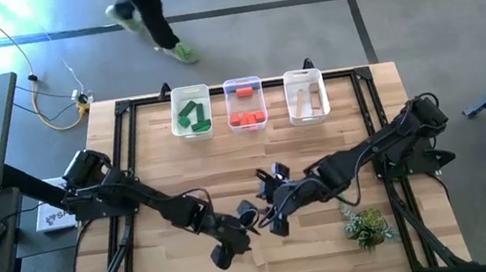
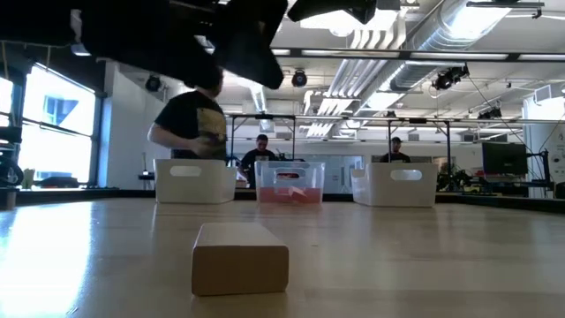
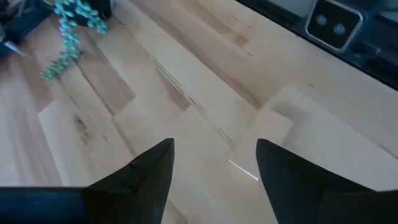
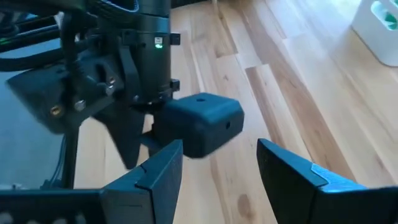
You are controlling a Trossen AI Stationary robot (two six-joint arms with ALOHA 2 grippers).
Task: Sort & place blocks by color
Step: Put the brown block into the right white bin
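Note:
One pale wooden block (image 2: pixel 240 258) lies flat on the table near its front edge. In the left wrist view this block (image 3: pixel 323 140) sits just beyond one finger of my left gripper (image 3: pixel 214 155), which is open and slants down above the table. In the high view my left gripper (image 1: pixel 240 243) is at the near middle, with the block just beside its fingers. My right gripper (image 1: pixel 271 217) hovers beside it, open with nothing between its fingers (image 4: pixel 217 158). Green blocks (image 1: pixel 192 117), red blocks (image 1: pixel 247 117) and wooden blocks (image 1: pixel 308 102) lie in three bins.
Three bins (image 1: pixel 188 93) (image 1: pixel 242 83) (image 1: pixel 302 75) stand in a row at the table's far edge. A small green plant (image 1: pixel 366 227) stands near the front right. The two arms are close together at the near middle. People show in the room beyond the table.

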